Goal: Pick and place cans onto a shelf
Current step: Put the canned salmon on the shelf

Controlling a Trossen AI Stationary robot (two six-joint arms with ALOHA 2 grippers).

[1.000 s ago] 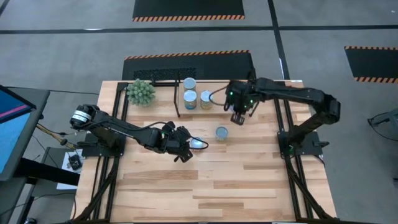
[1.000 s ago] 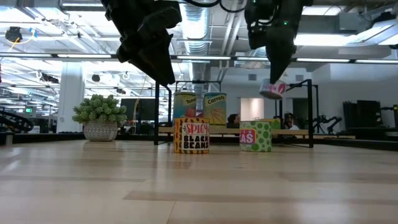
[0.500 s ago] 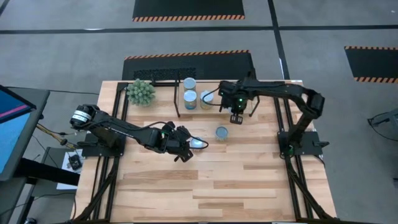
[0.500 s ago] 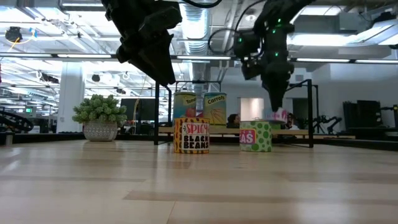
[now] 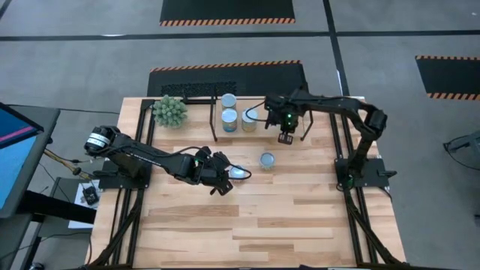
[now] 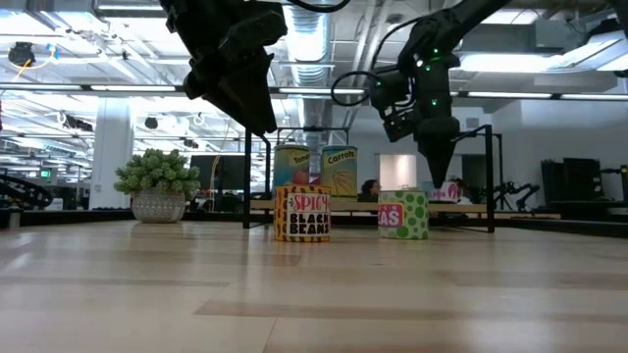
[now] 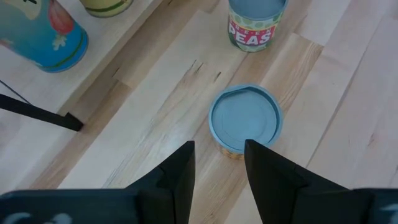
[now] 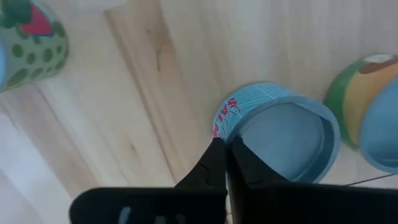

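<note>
Two dark arms — black from base to fingertip

The left arm carries a silver-ringed joint near its base and loose black cable along its links; the right arm shows small green indicator lights near the wrist — its fingers are slim, matte black wedges.

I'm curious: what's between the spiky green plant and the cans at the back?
A thin black shelf leg stands between the plant and the back cans, as the low view shows.

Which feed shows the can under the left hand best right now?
The left wrist view: the can fills the middle, lid up, just ahead of the left hand. The high view shows only a small bright lid; the low view shows its black beans label.
</note>
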